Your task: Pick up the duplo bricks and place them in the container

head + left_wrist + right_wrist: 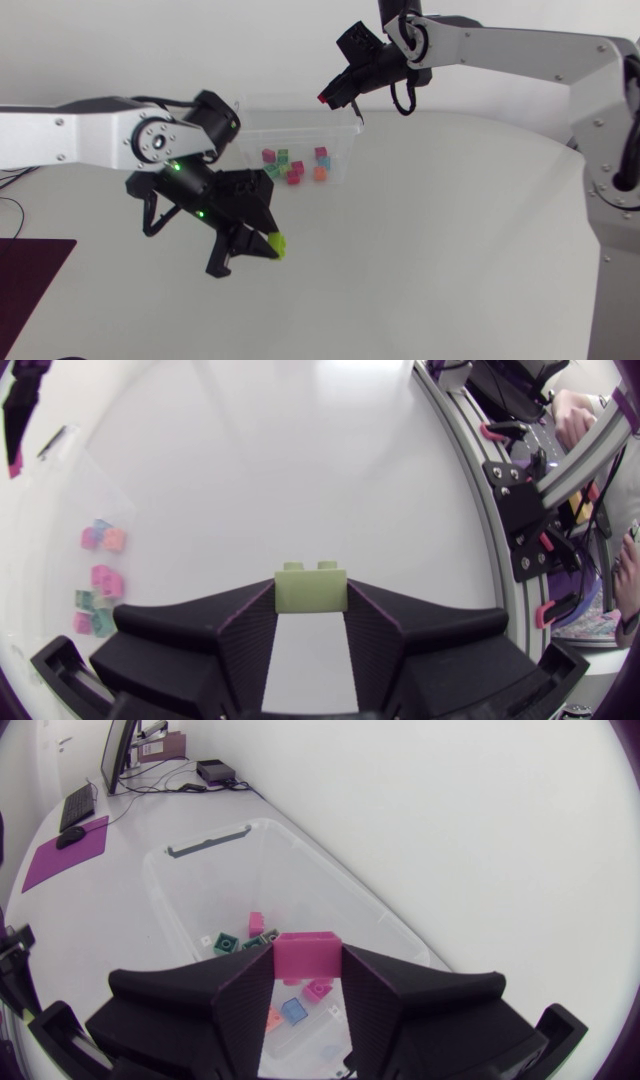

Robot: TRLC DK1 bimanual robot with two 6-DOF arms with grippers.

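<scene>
A clear plastic container (345,135) stands at the back middle of the table, with several pink, green, orange and blue duplo bricks (293,168) in it. My left gripper (262,246) hangs above the table in front of the container, shut on a yellow-green brick (276,243); this brick (311,588) sits between the fingertips. My right gripper (333,98) is over the container's back right rim, shut on a pink brick (322,99). In the right wrist view that pink brick (307,958) is held above the open container (330,890) and the bricks (290,1010) inside it.
A dark purple mat (30,285) lies at the table's front left corner. The white table (440,260) stretches to the right and front of the container. The container (60,490) with its bricks shows off to the side of my left gripper.
</scene>
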